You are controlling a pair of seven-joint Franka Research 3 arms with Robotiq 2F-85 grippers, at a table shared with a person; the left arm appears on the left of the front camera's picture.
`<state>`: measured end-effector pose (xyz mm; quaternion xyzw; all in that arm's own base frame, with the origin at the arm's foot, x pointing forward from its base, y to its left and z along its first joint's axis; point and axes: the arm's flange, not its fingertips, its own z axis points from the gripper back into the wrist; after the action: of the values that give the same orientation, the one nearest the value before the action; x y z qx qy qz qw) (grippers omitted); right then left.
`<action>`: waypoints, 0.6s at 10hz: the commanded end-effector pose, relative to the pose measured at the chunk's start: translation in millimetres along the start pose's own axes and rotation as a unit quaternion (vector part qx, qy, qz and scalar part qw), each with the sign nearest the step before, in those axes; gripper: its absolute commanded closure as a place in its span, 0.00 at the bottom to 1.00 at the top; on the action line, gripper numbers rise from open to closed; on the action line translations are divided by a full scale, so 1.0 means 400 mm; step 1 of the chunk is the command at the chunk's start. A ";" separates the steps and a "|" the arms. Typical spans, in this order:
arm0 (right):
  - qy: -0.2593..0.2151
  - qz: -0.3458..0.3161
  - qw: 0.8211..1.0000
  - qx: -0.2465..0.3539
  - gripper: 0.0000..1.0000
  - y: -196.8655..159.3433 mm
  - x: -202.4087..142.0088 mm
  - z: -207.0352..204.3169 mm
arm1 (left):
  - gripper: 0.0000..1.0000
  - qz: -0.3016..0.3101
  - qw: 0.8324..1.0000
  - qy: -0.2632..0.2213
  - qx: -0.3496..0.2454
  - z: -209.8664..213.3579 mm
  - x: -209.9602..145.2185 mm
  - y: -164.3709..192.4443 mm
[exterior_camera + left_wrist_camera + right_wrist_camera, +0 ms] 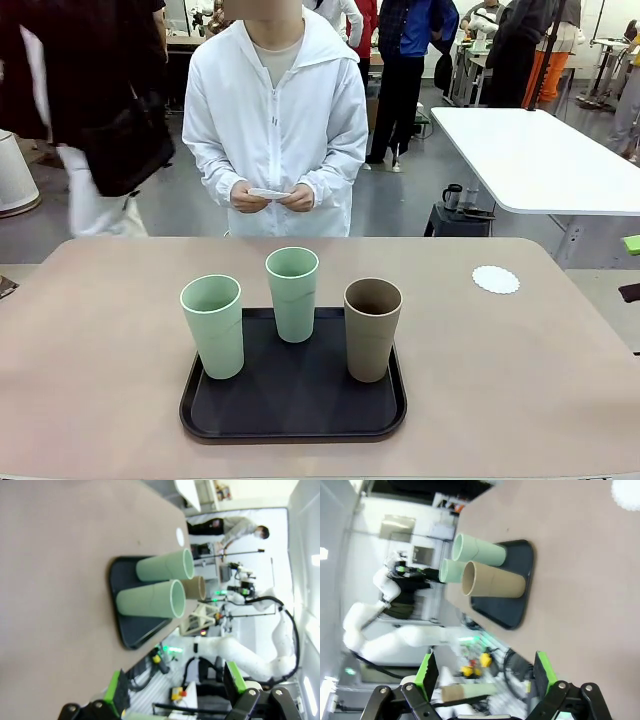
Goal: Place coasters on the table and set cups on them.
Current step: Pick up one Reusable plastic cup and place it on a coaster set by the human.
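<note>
A: Beige table (90, 340), busy lab behind. One coaster (496, 279) flat at far right, nothing on it.
B: Brown cup (372, 328) upright on tray (300, 395), nearest it; green cups (292, 293) farther left. Path betw. looks clear, we reckon.
A: Right tool (485, 672) prob. nearer, so we'd send it. It & left tool (175, 685) gape, empty. Person's hands (247, 197) hold smth white.

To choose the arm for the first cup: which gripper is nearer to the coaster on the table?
Right. The right gripper faces the coaster from its own side of the tray; the left gripper sees it small, beyond the tray and cups.
</note>
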<state>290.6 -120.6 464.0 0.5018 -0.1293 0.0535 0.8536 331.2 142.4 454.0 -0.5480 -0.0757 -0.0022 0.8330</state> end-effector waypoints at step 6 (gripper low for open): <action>0.106 0.408 0.875 -0.240 0.00 0.123 0.185 -0.319 | 0.00 -0.003 1.000 -0.002 -0.005 -0.002 0.002 -0.004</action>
<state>367.4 3.5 493.1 0.1957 -0.2258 0.3986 0.8671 331.4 142.2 454.1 -0.5479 -0.0756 -0.0025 0.8331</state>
